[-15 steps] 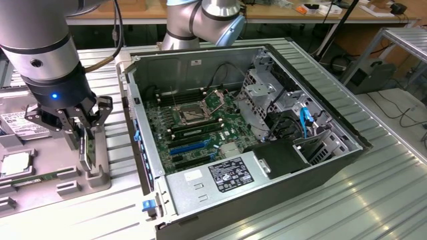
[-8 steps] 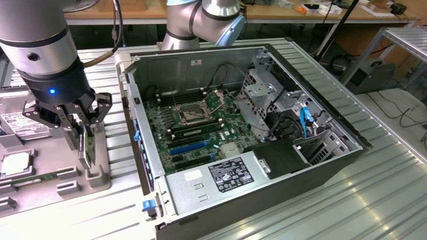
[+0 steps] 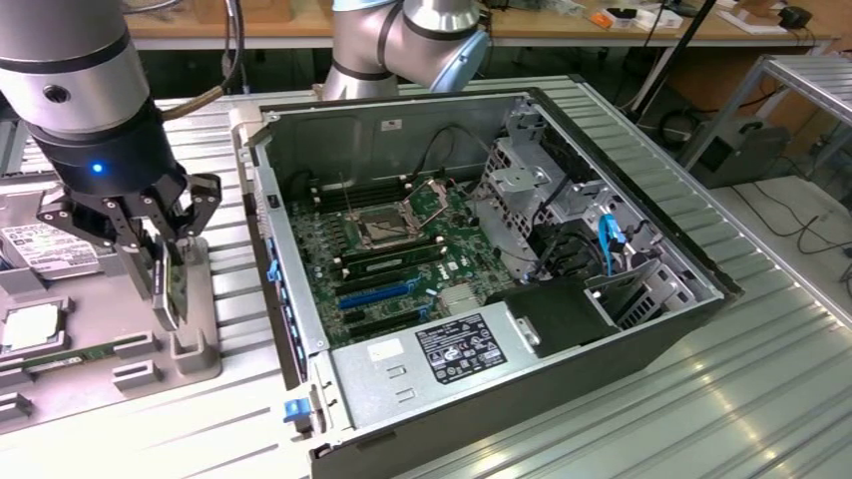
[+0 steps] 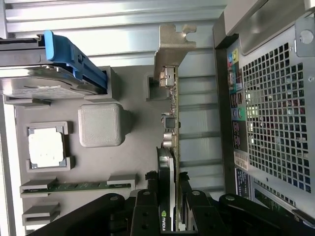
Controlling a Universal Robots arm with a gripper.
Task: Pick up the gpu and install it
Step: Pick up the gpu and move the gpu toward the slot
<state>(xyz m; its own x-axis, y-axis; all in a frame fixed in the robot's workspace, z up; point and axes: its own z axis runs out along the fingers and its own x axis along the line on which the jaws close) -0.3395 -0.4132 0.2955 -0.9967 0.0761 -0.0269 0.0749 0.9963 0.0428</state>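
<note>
The gpu (image 3: 168, 287) stands on edge, upright, over the grey parts tray (image 3: 200, 324) at the exterior view's left, just beside the outer wall of the open computer case (image 3: 399, 125). In the wrist view the gpu (image 4: 173, 113) appears as a slim strip, with its silvery bracket (image 4: 172, 46) at the end away from the camera and a logo on the black edge near the camera. The end effector (image 3: 154, 261) is closed on the card, one black finger (image 4: 146, 206) pressed against each flat face, and the end effector (image 4: 167, 186) grips the end opposite the bracket. Whether the card's lower edge sits in the tray's holder or hangs just clear of it cannot be told. On the tray (image 4: 133, 147), further toward the exterior view's left, lie a hard drive (image 3: 47, 249) with a white label, a processor chip (image 3: 30, 327) in a square pocket and a memory stick (image 3: 80, 351) in its cradle. The wrist view shows the same drive (image 4: 44, 83) with a blue handle (image 4: 74, 54), the chip (image 4: 47, 147), the stick (image 4: 78, 186) and a plain grey block (image 4: 101, 124). Inside the case the motherboard (image 3: 386, 249) lies exposed, with a blue expansion slot (image 3: 375, 294) near the power supply (image 3: 453, 349). Tray and case rest on a ribbed metal bench (image 3: 745, 399).
</note>
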